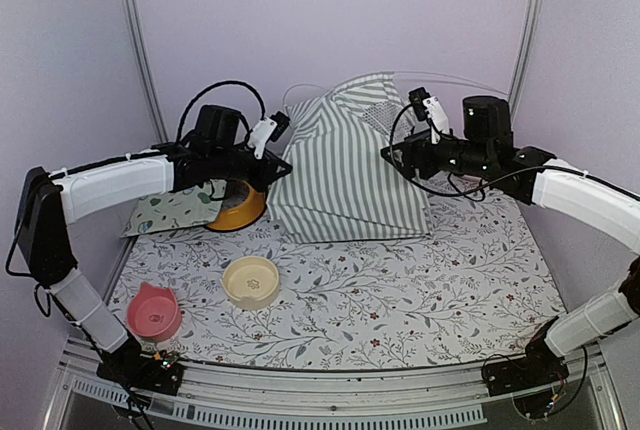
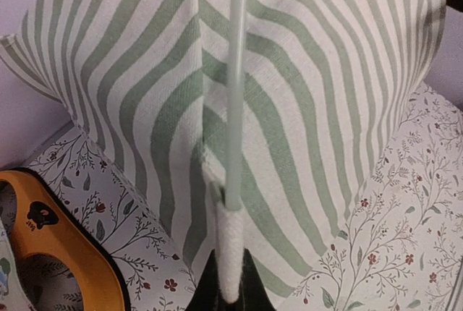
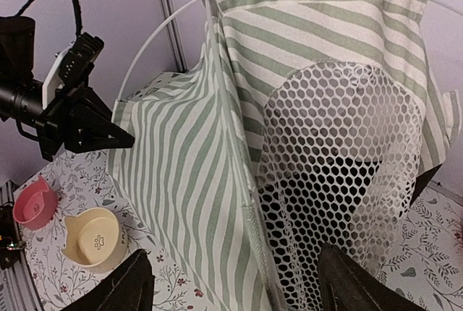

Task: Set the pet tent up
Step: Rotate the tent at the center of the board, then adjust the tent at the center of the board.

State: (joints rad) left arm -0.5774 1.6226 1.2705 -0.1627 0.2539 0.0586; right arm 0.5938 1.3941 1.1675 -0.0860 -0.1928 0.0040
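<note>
L gripper (image 2: 230,282) clamped shut on wrapped end of white pole (image 2: 235,108) at side of pet tent (image 1: 350,165); R gripper (image 3: 239,293) jaws wide apart, empty, facing mesh door (image 3: 340,166). Tent at rear of table (image 1: 450,290) betw both arms, partly up but slumped, so prob poles not yet seated

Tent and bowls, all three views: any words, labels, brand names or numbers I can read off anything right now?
No readable words, numbers or brand names in any view.
Cream bowl: a paw-print picture only, no letters.
Orange bowl: one small black picture mark, no letters.
Pet tent: stripes and mesh only, no tag or label showing.
</note>
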